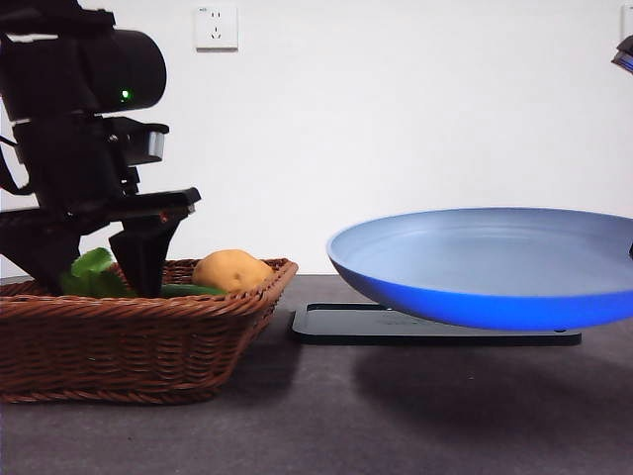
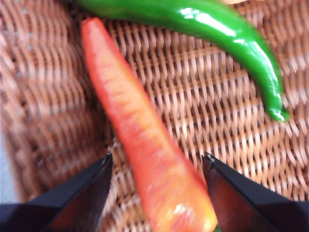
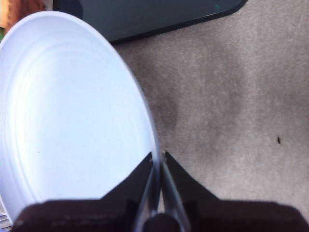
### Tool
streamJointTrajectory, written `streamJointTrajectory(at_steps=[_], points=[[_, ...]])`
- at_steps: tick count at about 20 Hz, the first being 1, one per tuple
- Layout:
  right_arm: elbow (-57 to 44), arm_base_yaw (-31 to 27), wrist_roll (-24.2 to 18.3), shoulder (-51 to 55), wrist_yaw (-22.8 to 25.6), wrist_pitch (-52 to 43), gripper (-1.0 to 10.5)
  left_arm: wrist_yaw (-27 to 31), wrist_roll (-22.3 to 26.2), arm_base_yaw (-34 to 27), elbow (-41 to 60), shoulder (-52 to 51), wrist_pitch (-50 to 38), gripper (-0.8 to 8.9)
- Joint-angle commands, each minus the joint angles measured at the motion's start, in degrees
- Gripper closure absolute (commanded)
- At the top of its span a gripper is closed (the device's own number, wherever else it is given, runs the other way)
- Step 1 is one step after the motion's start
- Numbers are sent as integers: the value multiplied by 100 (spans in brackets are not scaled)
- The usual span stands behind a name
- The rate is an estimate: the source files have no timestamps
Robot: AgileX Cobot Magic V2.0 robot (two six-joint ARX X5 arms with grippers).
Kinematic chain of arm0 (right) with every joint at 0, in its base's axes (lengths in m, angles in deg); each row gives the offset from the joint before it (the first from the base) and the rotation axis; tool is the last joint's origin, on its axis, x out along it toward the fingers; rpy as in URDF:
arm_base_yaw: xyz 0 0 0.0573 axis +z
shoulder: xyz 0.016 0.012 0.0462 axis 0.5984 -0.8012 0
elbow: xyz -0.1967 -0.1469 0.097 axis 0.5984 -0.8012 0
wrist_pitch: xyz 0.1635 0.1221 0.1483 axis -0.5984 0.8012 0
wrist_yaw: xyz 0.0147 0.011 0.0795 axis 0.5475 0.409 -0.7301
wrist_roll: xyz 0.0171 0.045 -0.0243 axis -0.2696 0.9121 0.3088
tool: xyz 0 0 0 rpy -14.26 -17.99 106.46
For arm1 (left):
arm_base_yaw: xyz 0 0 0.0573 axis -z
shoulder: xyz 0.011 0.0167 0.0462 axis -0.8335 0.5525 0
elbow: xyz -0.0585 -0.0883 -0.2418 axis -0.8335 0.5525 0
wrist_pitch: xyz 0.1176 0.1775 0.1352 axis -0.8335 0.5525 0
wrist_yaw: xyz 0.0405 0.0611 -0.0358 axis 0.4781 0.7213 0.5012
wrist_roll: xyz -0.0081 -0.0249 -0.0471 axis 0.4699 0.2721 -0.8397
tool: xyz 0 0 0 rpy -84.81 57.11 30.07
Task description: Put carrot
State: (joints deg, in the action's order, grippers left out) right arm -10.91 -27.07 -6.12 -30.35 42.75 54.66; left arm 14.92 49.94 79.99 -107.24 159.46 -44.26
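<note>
The carrot [image 2: 145,140] lies on the wicker floor of the basket [image 2: 212,111], orange-red and tapered. In the front view only its green leaves [image 1: 91,263] show above the basket rim [image 1: 148,309]. My left gripper [image 2: 158,157] is open and lowered into the basket, one jaw on each side of the carrot's thick part, not closed on it. In the front view this gripper [image 1: 99,287] stands at the basket's left end. My right gripper [image 3: 158,162] is shut on the rim of a blue plate [image 3: 72,111], which hangs above the table [image 1: 485,262].
A glossy green pepper-like vegetable [image 2: 231,29] lies beside the carrot, also seen in the front view [image 1: 193,290]. A yellow-brown potato [image 1: 232,269] sits at the basket's right end. A black flat mat [image 1: 435,325] lies under the plate on the grey tabletop [image 3: 241,96].
</note>
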Motion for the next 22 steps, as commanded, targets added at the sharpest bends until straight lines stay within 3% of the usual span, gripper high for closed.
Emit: streamJointTrajectory(at_steps=[1, 2, 6, 10, 13, 17, 20, 22], points=[[59, 9, -94, -15, -28, -61, 943, 50, -85, 0, -83, 111, -72, 492], [59, 9, -94, -15, -28, -61, 943, 50, -74, 0, -83, 111, -94, 495], [59, 9, -96, -15, -28, -63, 943, 7, 37, 2, -83, 111, -77, 676], [59, 9, -98, -15, -28, -63, 943, -374, 236, 0, -96, 101, -50, 679], [59, 9, -98, -15, -28, -63, 943, -1274, 826, 0, -398, 94, 684, 679], [59, 9, -98, -15, -28, -66, 943, -3016, 1397, 2, -1211, 94, 1550, 679], [59, 9, -96, -15, -28, -66, 943, -4684, 1397, 59, -1757, 94, 1226, 679], [59, 9, -96, -15, -28, -66, 943, -5477, 1377, 254, -1906, 94, 599, 679]])
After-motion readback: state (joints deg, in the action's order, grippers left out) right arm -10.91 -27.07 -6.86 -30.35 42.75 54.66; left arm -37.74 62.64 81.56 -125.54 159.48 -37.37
